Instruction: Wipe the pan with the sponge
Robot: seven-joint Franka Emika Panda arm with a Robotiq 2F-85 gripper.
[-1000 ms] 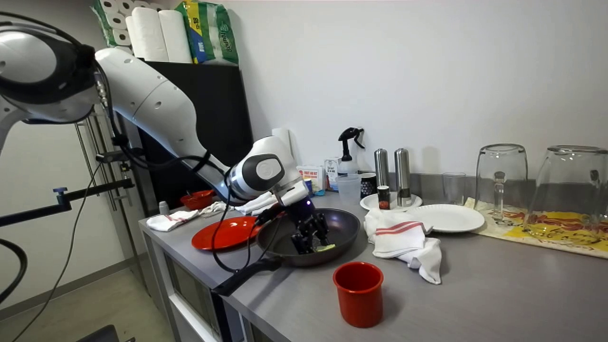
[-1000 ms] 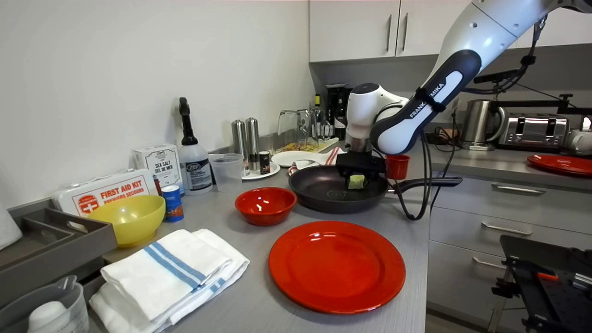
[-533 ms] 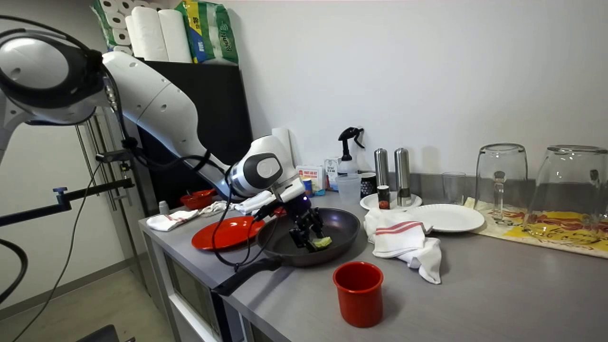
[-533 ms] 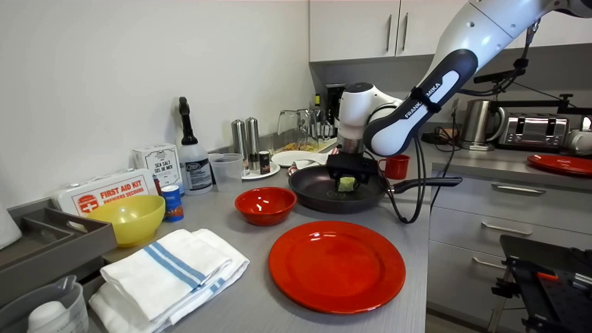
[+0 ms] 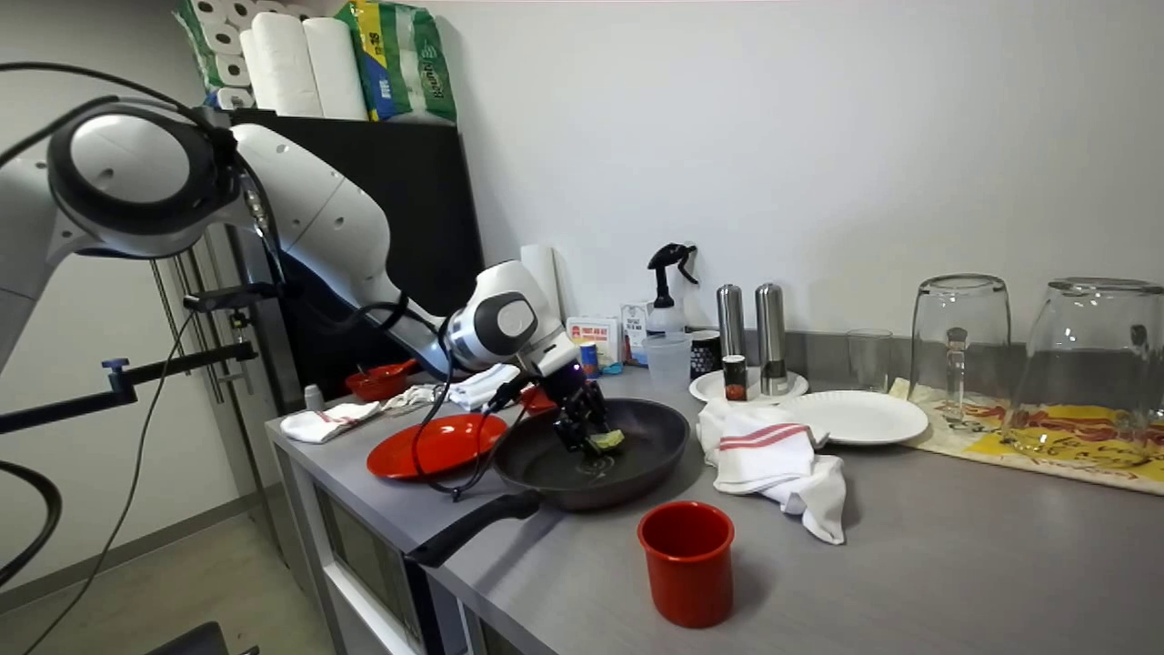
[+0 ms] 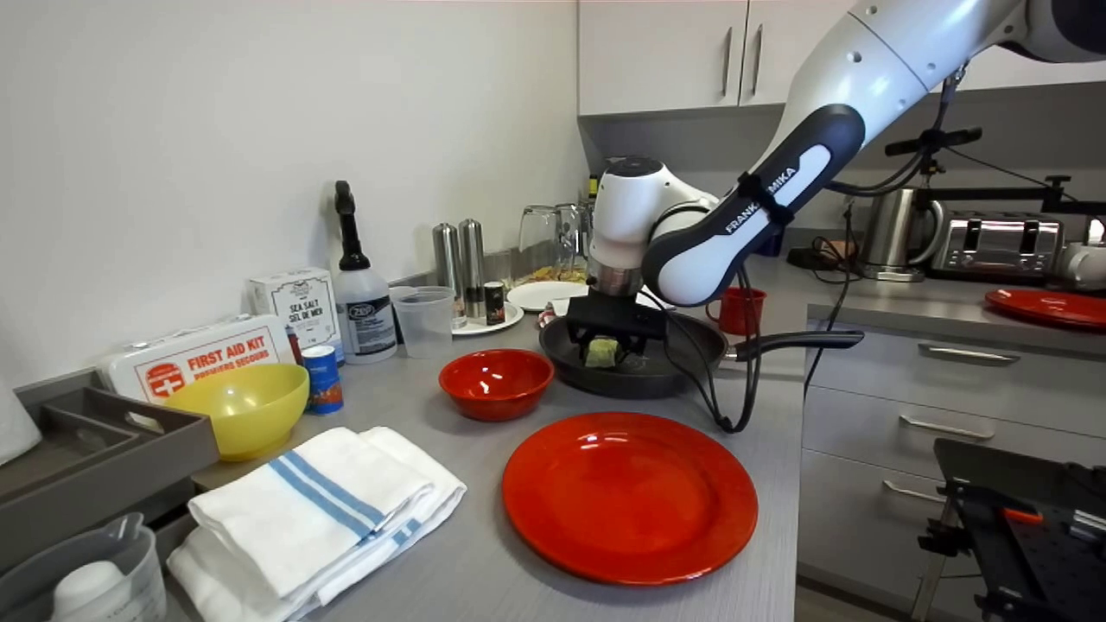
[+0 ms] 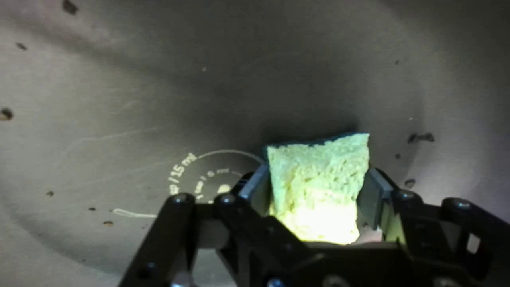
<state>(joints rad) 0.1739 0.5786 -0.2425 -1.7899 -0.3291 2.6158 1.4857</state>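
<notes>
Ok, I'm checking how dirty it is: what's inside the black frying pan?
Inside the pan: the sponge, held in the claw, several dark specks and printed white markings. Sponge and claw cover part of the markings; anything directly beneath them can't be seen.

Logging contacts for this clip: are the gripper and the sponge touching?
Touching. The wrist view shows the gripper closed on the sponge, meeting it on two opposite sides.

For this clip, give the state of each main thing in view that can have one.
gripper, closed on the sponge
sponge, held at both sides, inside the pan
pan, dark specks inside
red mug, upright
yellow bowl, right way up
spray bottle, upright
blue-striped towels, folded
red-striped towel near the pan, crumpled
cupboard doors, shut
drawers, shut
</notes>
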